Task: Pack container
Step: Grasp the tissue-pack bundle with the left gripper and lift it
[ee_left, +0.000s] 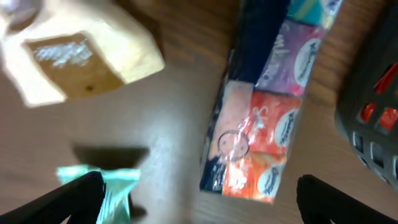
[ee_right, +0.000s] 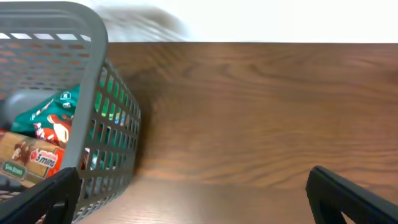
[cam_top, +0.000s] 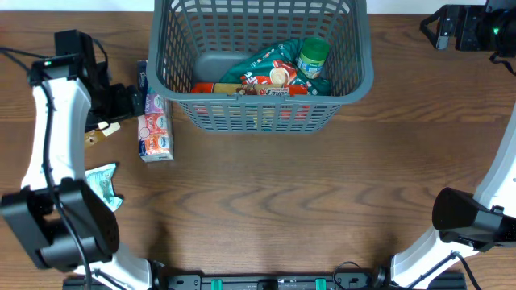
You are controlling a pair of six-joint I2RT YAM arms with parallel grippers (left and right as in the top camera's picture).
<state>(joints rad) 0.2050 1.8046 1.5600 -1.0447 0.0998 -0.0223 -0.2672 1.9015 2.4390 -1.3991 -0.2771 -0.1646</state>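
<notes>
Overhead: container (cam_top: 242, 117) at counter's far edge, likely stiff, light; best taken by thick rim. Beside it, tissue pack (cam_top: 154, 122), probably soft, slippery. Both left jaws and right jaws apart.

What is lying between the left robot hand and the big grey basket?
A colourful multipack of tissues lies flat on the wood between the left gripper and the basket, seen in the overhead view.
</notes>
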